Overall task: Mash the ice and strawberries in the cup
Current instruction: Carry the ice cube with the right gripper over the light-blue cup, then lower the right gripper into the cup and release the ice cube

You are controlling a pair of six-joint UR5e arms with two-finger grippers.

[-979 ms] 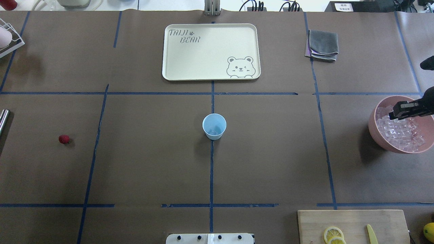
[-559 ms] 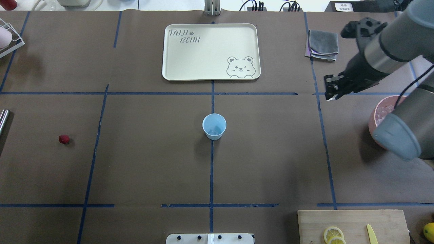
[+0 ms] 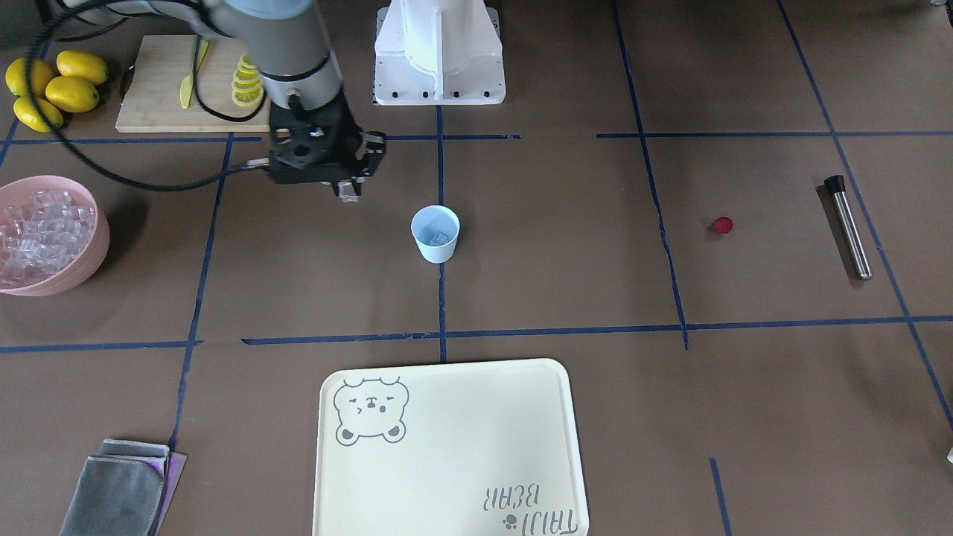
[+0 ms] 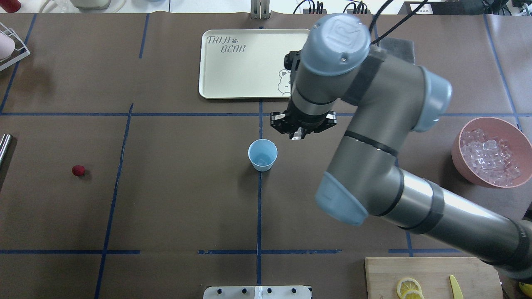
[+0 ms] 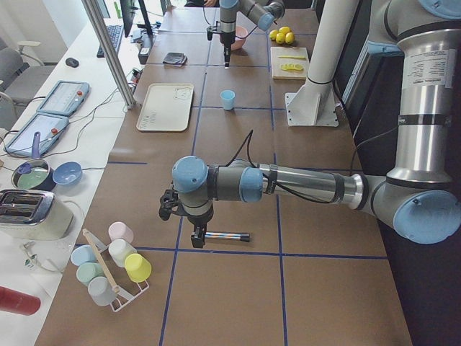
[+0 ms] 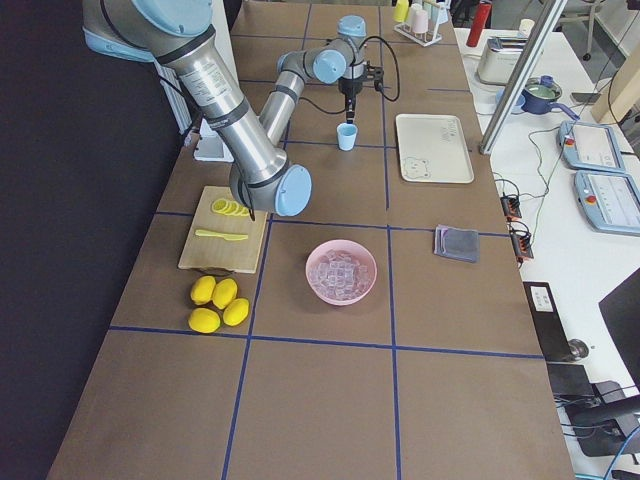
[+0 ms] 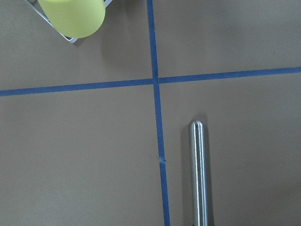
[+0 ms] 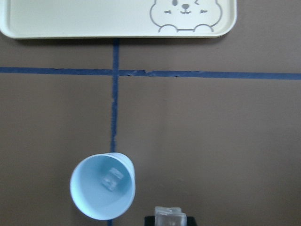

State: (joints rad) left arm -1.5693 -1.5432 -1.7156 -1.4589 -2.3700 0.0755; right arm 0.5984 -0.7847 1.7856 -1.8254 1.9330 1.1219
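Note:
The pale-blue cup (image 4: 262,154) stands upright at the table's centre, with one clear ice cube (image 8: 112,179) lying in it. My right gripper (image 4: 298,133) hangs just right of and beyond the cup, shut on another ice cube (image 8: 168,217); the front view shows this gripper (image 3: 347,189) left of the cup (image 3: 435,233). Far off on the left half of the table lies the strawberry (image 4: 78,170), alone. My left gripper (image 5: 196,234) shows only in the exterior left view, over a metal rod (image 7: 198,174), and I cannot tell whether it is open or shut.
The pink bowl (image 4: 460,165) full of ice sits at the right edge. A cream tray (image 4: 249,89) lies beyond the cup. A folded grey cloth (image 3: 123,487), a cutting board (image 4: 432,270) with lemon slices, whole lemons (image 3: 52,85) and a cup rack (image 5: 115,267) ring the table.
My right arm has swung from over the pink bowl leftward across the table to beside the cup, carrying an ice cube. The cup and strawberry have not moved.

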